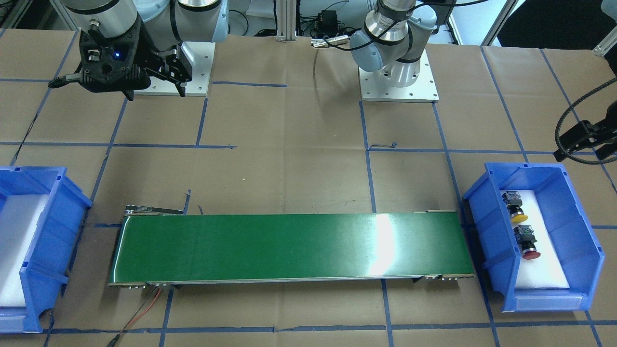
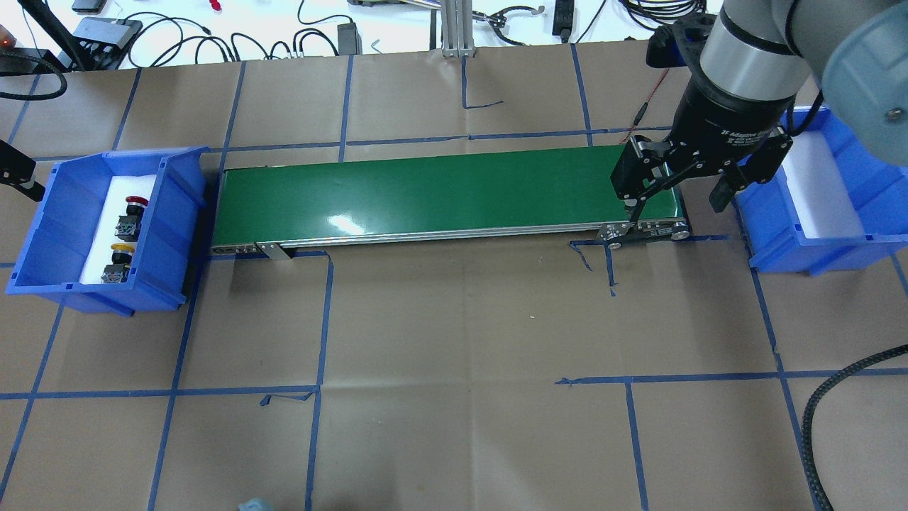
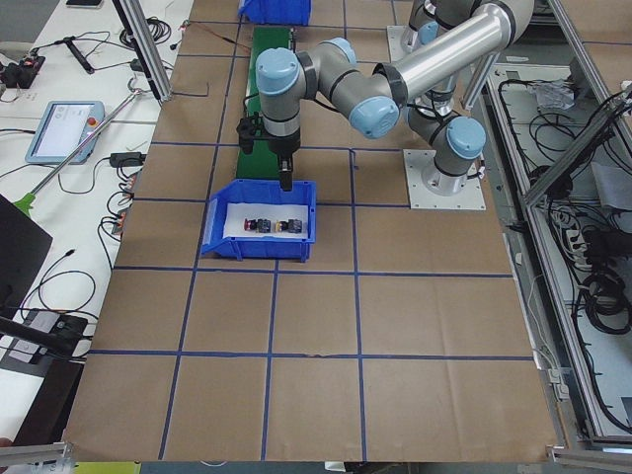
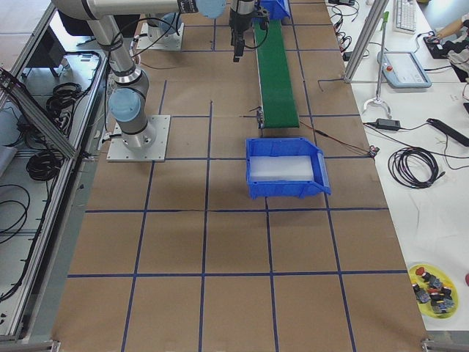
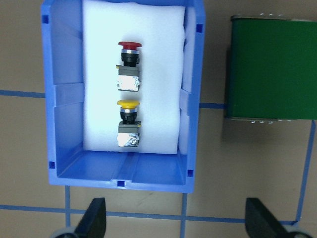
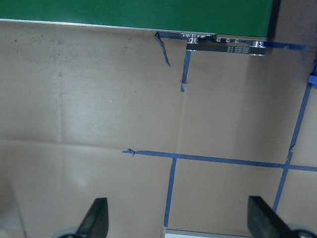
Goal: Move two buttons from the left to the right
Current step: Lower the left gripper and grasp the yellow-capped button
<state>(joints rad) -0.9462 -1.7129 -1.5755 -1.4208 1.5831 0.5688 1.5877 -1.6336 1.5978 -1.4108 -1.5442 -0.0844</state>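
Left wrist-mounted | left hand point(image 5: 178, 219) spread, empty | right hand point(image 6: 179, 219) spread, empty | buttons point(image 5: 129, 64) in bin point(image 5: 67, 106)

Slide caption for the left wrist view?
Red button and yellow button lie on white foam in the blue bin; left gripper open.

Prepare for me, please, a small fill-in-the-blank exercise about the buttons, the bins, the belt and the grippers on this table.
1. The red button lies next to a second button whose cap is ____.
2. Both lie in a blue bin on the robot's ____ side.
3. Between this bin and the other bin runs a belt of ____ colour.
4. The left gripper and the right gripper hold nothing; both are ____ (open or shut).

Missing words: yellow; left; green; open.
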